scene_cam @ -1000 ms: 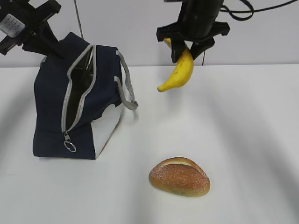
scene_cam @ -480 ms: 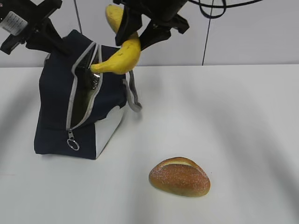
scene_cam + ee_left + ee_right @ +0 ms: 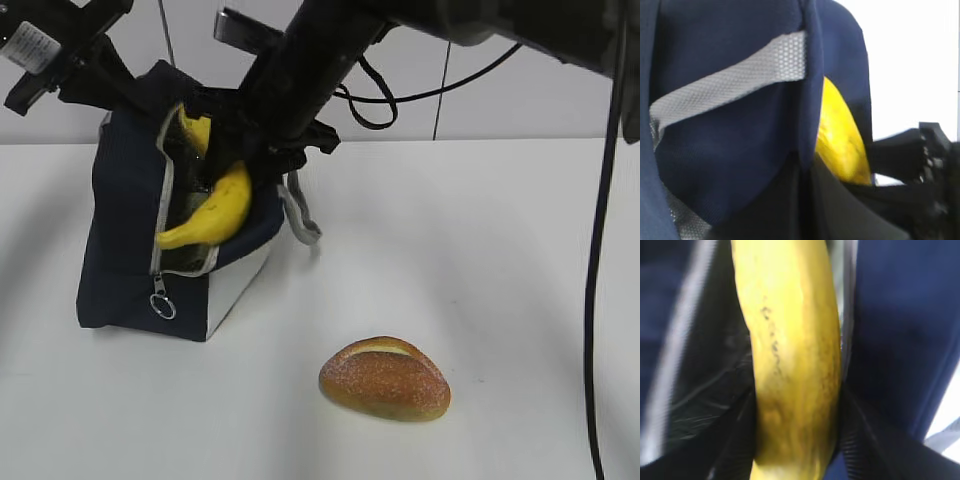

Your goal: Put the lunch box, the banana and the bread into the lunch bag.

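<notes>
A plain white table (image 3: 480, 250) carries everything, its far edge meeting a pale wall. The lunch bag (image 3: 125, 260) stands upright on the left part of the table, navy with a white lower side panel and its zipper open. The bread (image 3: 385, 378) lies on the bare surface nearer the camera, well apart from the bag, seemingly with its pale split turned upward.

a white table (image 3: 520, 300) stands against a pale grey wall (image 3: 540, 100).
</notes>
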